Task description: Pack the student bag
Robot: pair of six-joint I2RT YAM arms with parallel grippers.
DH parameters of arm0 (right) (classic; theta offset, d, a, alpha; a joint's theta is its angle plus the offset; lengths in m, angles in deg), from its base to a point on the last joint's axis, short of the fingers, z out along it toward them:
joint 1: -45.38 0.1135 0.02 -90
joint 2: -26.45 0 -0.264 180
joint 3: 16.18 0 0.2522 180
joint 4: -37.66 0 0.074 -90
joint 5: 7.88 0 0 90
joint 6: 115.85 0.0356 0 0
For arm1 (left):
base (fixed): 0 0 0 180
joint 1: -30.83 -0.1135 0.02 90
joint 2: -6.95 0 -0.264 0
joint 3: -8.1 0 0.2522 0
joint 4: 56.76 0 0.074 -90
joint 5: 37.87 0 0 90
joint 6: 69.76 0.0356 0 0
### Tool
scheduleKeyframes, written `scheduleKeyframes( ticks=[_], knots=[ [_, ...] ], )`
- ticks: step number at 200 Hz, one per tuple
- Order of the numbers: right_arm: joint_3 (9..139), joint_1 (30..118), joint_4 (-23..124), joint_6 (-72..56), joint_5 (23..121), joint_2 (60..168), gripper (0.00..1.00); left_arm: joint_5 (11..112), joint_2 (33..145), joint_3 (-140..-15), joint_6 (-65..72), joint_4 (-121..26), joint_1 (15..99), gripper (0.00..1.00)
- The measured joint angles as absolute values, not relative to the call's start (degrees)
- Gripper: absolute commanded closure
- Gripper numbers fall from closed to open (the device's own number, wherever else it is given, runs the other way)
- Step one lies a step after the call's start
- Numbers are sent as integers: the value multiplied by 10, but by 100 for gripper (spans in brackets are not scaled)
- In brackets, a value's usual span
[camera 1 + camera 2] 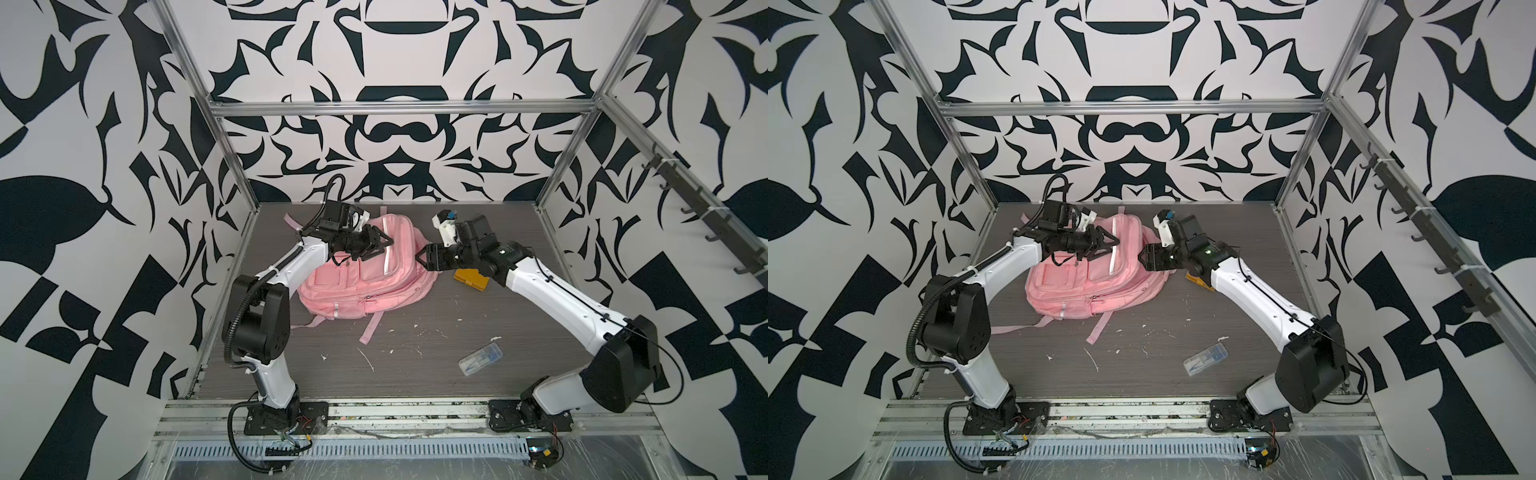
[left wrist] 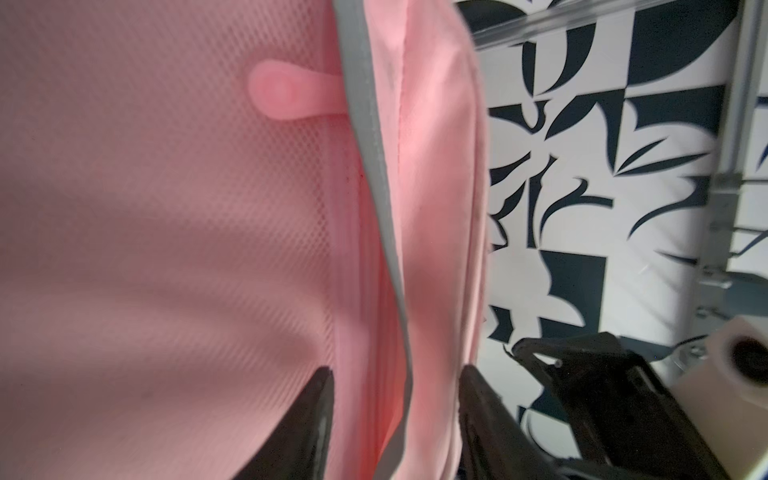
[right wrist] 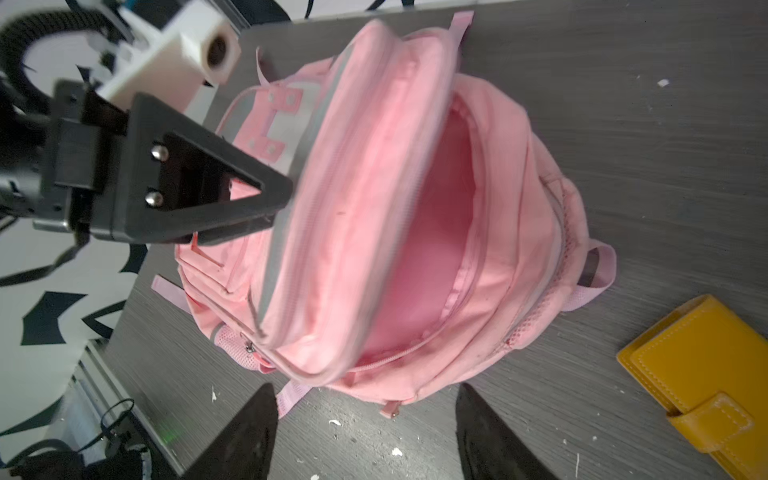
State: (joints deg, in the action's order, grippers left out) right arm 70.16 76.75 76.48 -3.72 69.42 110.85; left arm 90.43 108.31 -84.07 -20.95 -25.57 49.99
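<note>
Student bag (image 1: 357, 286) is lying on the table (image 1: 415, 386), back half, left of middle, with the main compartment gaping. Left gripper (image 1: 384, 245) is straddling the flap (image 3: 332, 208) at its grey-trimmed edge, jaws spread, not pinching. Right gripper (image 3: 365, 390) is hovering beside the bag, spread and empty. Bag is looking soft, light and floppy, so panels will likely sag. Best to be gripping the stitched zip rim.

One student bag (image 1: 353, 286) between left gripper (image 1: 384, 245) and right gripper (image 1: 420, 257); one yellow wallet (image 1: 469, 279) beside right gripper; one clear case (image 1: 481, 359) well apart.
</note>
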Motion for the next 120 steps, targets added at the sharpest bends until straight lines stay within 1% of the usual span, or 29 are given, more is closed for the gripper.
scheduleKeyframes(
  ticks=[2, 4, 15, 28, 50, 52, 55, 71, 93, 120],
  knots=[
    [702, 770, 765, -38, 696, 1109, 31, 901, 1082, -840, -213, -254, 499, 12],
    [702, 771, 765, -38, 698, 1110, 31, 899, 1081, -840, -210, -249, 499, 9],
    [702, 783, 765, -39, 710, 1115, 31, 884, 1068, -831, -204, -235, 498, 0],
    [702, 797, 763, -46, 721, 1119, 30, 866, 1032, -804, -195, -213, 498, 1],
    [702, 817, 762, -63, 731, 1125, 29, 841, 934, -741, -187, -173, 496, 1],
    [702, 818, 762, -64, 731, 1126, 27, 840, 924, -735, -187, -168, 496, 1],
    [702, 821, 762, -66, 732, 1128, 22, 838, 909, -727, -187, -164, 496, 1],
    [705, 831, 767, -79, 734, 1140, 16, 828, 833, -673, -192, -149, 496, 1],
    [719, 841, 774, -93, 734, 1168, 14, 814, 750, -584, -216, -130, 494, 0],
    [749, 847, 780, -105, 736, 1200, 11, 802, 700, -489, -250, -109, 482, 3]
  ],
)
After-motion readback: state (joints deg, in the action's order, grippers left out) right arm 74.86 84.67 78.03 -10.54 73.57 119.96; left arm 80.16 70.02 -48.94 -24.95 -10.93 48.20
